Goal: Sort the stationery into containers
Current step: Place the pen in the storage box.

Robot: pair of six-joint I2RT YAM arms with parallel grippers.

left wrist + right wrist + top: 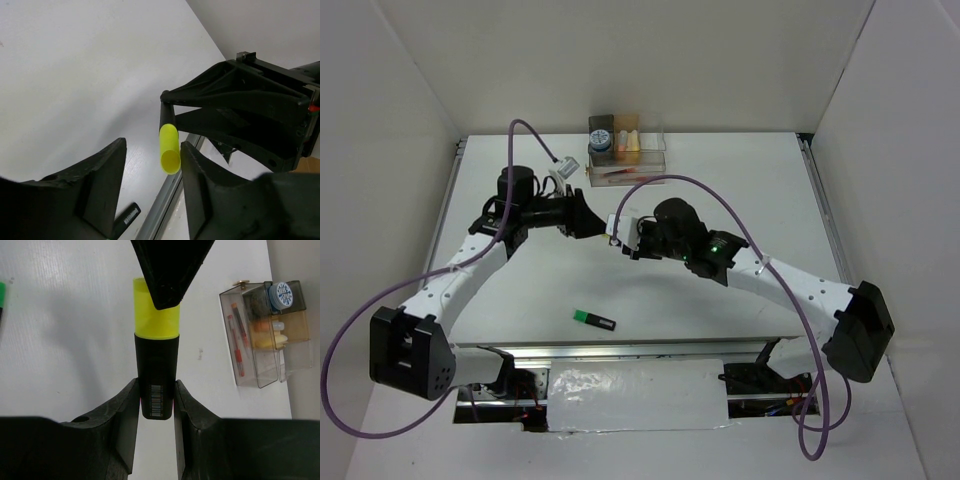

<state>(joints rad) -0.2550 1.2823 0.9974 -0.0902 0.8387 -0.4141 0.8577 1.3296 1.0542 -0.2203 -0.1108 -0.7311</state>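
My right gripper (156,385) is shut on the black barrel of a yellow-capped highlighter (156,375), held in the air above the table's middle (612,232). My left gripper (152,150) stands open around the yellow cap (169,145). The cap lies against one finger (200,175), with a gap to the other. A green-ended black highlighter (593,319) lies on the table near the front. The clear organiser (650,160) stands at the back. It holds a round blue-grey tin (282,292), red pens (239,340) and orange and pale items.
A metal rail (620,350) runs along the table's front edge, with cables and a foil-covered plate below it. White walls enclose the table on three sides. Purple cables loop over both arms.
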